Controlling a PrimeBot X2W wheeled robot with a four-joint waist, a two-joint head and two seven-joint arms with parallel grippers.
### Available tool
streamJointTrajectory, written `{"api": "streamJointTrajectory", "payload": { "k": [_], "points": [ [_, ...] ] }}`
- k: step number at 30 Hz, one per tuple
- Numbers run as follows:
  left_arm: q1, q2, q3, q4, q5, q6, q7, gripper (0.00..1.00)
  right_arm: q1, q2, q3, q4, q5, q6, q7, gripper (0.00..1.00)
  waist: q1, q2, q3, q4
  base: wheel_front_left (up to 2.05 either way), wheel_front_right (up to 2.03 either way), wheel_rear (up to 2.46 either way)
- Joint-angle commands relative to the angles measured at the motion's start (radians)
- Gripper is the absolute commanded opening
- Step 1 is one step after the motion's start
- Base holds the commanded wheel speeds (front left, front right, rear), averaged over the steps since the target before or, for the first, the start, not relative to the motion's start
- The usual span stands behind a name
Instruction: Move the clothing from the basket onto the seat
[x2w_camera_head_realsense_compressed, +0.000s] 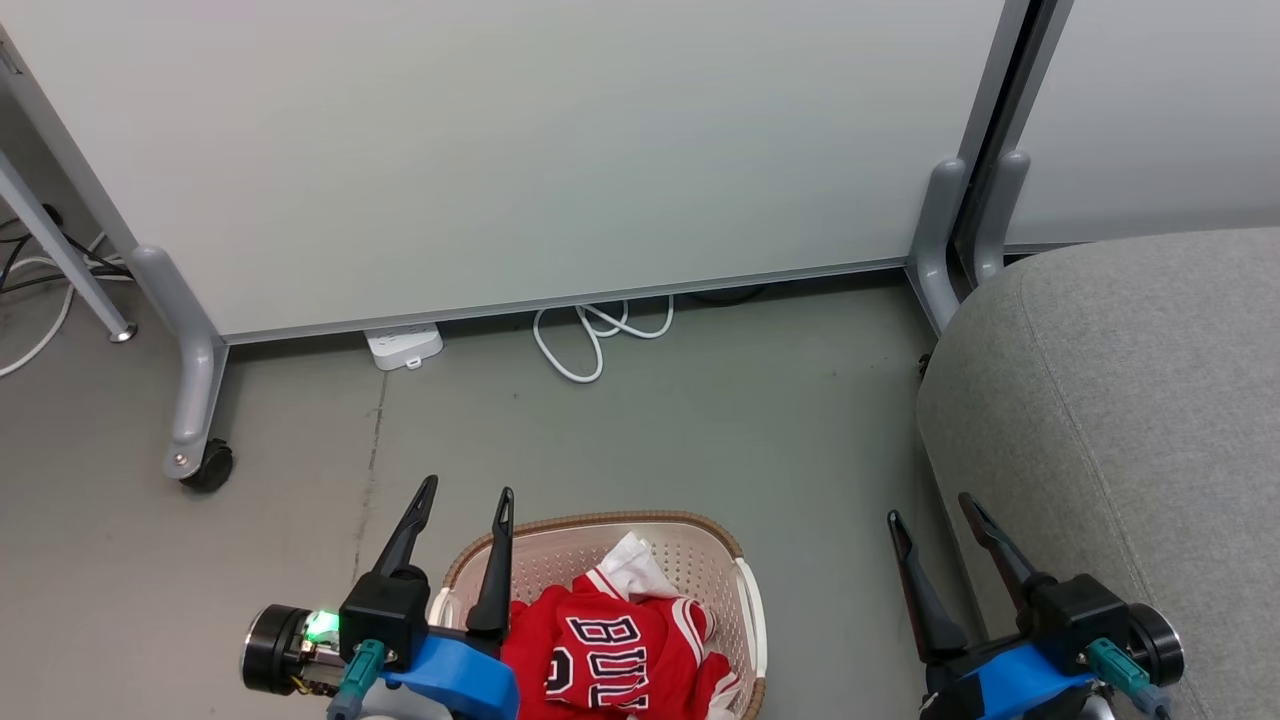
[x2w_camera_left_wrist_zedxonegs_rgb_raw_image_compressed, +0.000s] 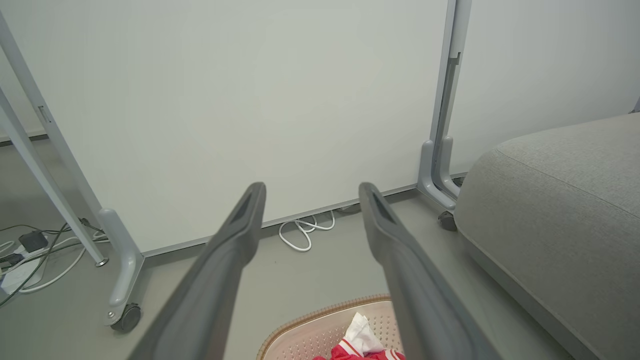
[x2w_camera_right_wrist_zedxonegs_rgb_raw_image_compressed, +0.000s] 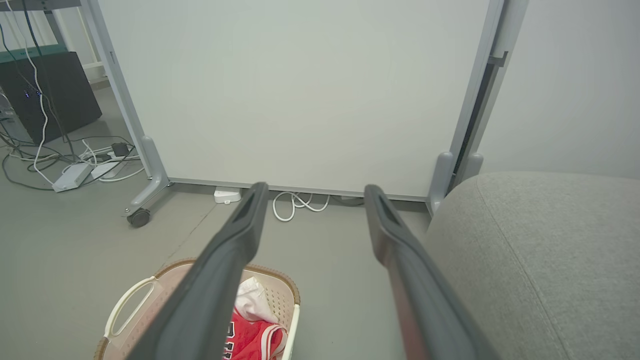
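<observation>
A red jersey (x2w_camera_head_realsense_compressed: 610, 650) with black-and-white lettering and a white scrap on top lies crumpled in the cream basket (x2w_camera_head_realsense_compressed: 700, 545) on the floor, low in the head view. The basket (x2w_camera_left_wrist_zedxonegs_rgb_raw_image_compressed: 310, 330) and the clothing (x2w_camera_left_wrist_zedxonegs_rgb_raw_image_compressed: 367, 350) peek in at the bottom of the left wrist view, and the basket (x2w_camera_right_wrist_zedxonegs_rgb_raw_image_compressed: 132, 300) with the clothing (x2w_camera_right_wrist_zedxonegs_rgb_raw_image_compressed: 255, 335) also sits low in the right wrist view. My left gripper (x2w_camera_head_realsense_compressed: 468, 490) hovers open over the basket's left rim, empty. My right gripper (x2w_camera_head_realsense_compressed: 930, 505) stands open and empty between the basket and the grey seat (x2w_camera_head_realsense_compressed: 1140, 400).
White wheeled partition panels (x2w_camera_head_realsense_compressed: 520, 150) stand behind, with a caster (x2w_camera_head_realsense_compressed: 208, 465) at the left. A white cable loop (x2w_camera_head_realsense_compressed: 595, 335) and a power strip (x2w_camera_head_realsense_compressed: 404, 346) lie at the panel's base. More cables (x2w_camera_right_wrist_zedxonegs_rgb_raw_image_compressed: 65, 160) trail at the far left. Bare grey floor (x2w_camera_head_realsense_compressed: 700, 430) lies ahead.
</observation>
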Motion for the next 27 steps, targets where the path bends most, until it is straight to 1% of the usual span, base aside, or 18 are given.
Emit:
{"api": "streamJointTrajectory", "payload": {
  "k": [1, 8, 15, 21, 27],
  "points": [
    [-0.015, -0.001, -0.004, 0.001, -0.007, -0.003, -0.005, 1.0, -0.002, -0.006, -0.001, 0.001, -0.004, 0.0, -0.005, 1.0, 0.0, 0.0, 0.0, 0.0, 0.0, 0.0, 0.0],
    [-0.017, -0.001, -0.006, 0.004, -0.016, -0.001, -0.005, 1.0, -0.004, -0.006, -0.001, 0.0, -0.003, 0.0, -0.005, 1.0, 0.0, 0.0, 0.003, 0.001, 0.0, 0.0, 0.0],
    [-0.099, 0.001, -0.048, 0.061, 0.018, -0.04, -0.005, 1.0, -0.034, -0.013, 0.001, -0.01, -0.003, 0.0, -0.005, 1.0, 0.0, 0.0, 0.052, -0.014, 0.0, 0.0, 0.0],
    [-0.219, 0.034, -0.114, 0.146, 0.055, -0.065, -0.004, 1.0, -0.086, -0.029, 0.005, -0.021, 0.003, 0.0, -0.004, 1.0, 0.0, 0.0, 0.144, -0.059, 0.0, 0.0, 0.0],
    [-0.348, 0.07, -0.189, 0.272, 0.066, -0.076, -0.004, 1.0, -0.157, -0.043, 0.02, -0.038, 0.011, 0.0, -0.004, 1.0, 0.0, 0.0, 0.274, -0.119, 0.0, 0.0, 0.0]
  ]
}}
